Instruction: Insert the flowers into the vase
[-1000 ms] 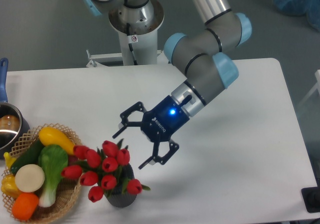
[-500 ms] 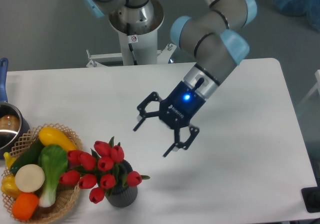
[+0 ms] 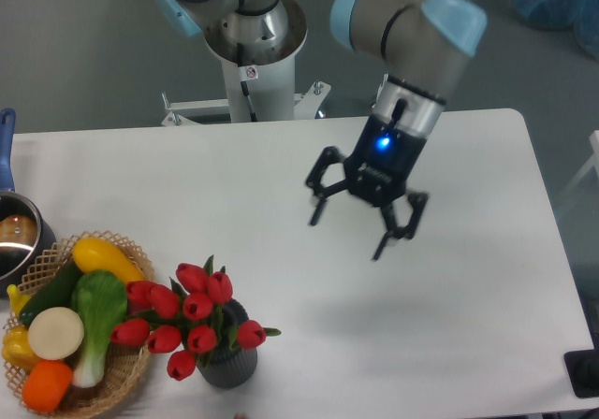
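Observation:
The flowers point(image 3: 187, 316), red tulips with green leaves, stand upright in the vase point(image 3: 229, 367), a short dark grey ribbed cylinder near the table's front edge. Their buds lean left, over the rim of the wicker basket. My gripper point(image 3: 348, 238) hangs above the middle of the table, well up and to the right of the vase. It is open, its fingers point(image 3: 390, 235) spread wide with nothing between them.
A wicker basket point(image 3: 126, 374) with several toy vegetables sits at the front left, touching the tulips. A steel pot point(image 3: 17, 237) with a blue handle stands at the left edge. The robot base point(image 3: 253, 45) is behind the table.
The open gripper has lifted away from the flowers and moved up and to the right. The tulips settled slightly in the vase after the first frame.

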